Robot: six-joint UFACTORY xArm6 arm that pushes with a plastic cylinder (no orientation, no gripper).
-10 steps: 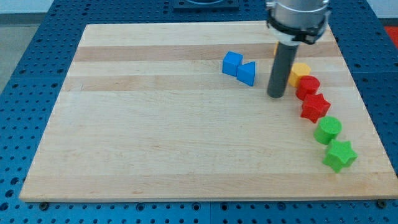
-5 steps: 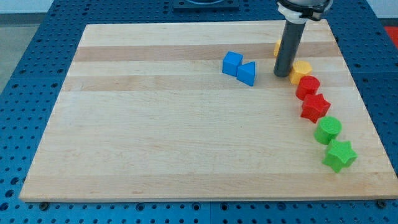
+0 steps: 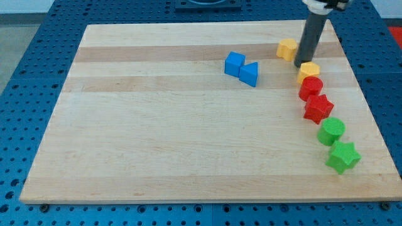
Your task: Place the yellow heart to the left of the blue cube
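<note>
A blue cube (image 3: 235, 63) lies near the top middle of the wooden board (image 3: 157, 138), touching a second blue block (image 3: 249, 73) at its lower right. Two yellow blocks lie at the upper right: one (image 3: 287, 48) nearer the board's top and one (image 3: 308, 70) below and to the right of it. The upper one is the heart. My tip (image 3: 305, 61) is down between the two yellow blocks, at the upper edge of the lower one and just right of the upper one.
Below the lower yellow block a curved row runs down the board's right side: a red cylinder (image 3: 311, 87), a red star (image 3: 318, 108), a green cylinder (image 3: 331, 131) and a green star (image 3: 343, 157). Blue pegboard surrounds the board.
My tip has moved up and to the right, from left of the red cylinder to between the two yellow blocks. The upper yellow block is now uncovered. Only the lower yellow block has visibly moved, slightly to the right.
</note>
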